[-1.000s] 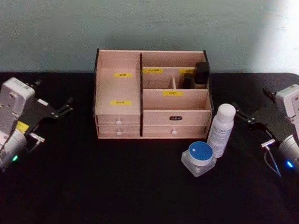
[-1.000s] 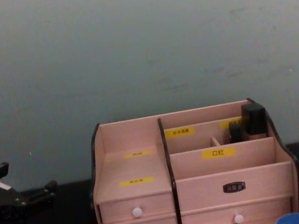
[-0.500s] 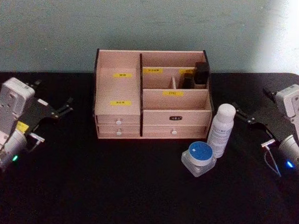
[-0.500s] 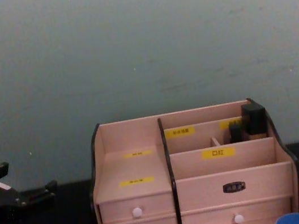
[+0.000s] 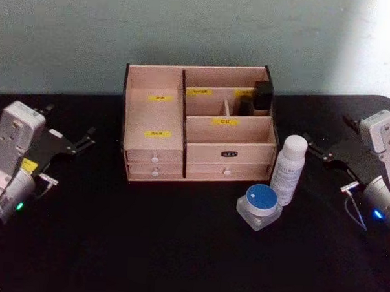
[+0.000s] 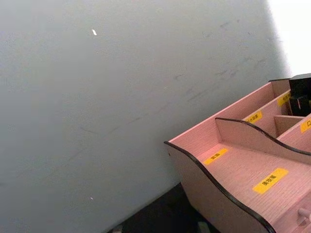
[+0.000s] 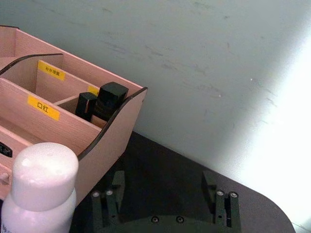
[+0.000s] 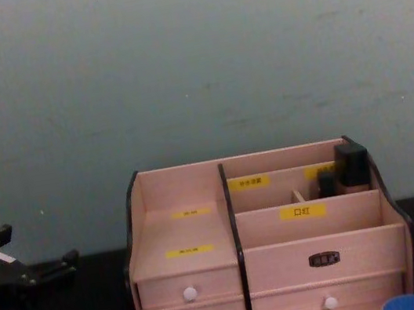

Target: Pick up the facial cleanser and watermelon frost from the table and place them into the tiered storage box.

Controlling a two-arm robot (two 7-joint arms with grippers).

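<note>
White bottle (image 5: pixel 288 168) stands upright on the black table (image 5: pixel 145 247), just off the wooden box's (image 5: pixel 154 118) right front corner. Blue-lidded jar (image 5: pixel 260 206) sits just in front of it (labels too small to tell which is the cleanser). Both probably light, hard, slippery: grip bottle mid-body, jar across its sides. Right gripper (image 5: pixel 316 151) near the bottle, spread wide, empty. Left gripper (image 5: pixel 85 140) parked left of the box, also spread.

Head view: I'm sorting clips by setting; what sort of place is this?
Probably a lab bench staged as a vanity: light wooden tiered storage box, white plastic bottle and blue-lidded clear jar on a black table, left gripper and right gripper idle alongside.
</note>
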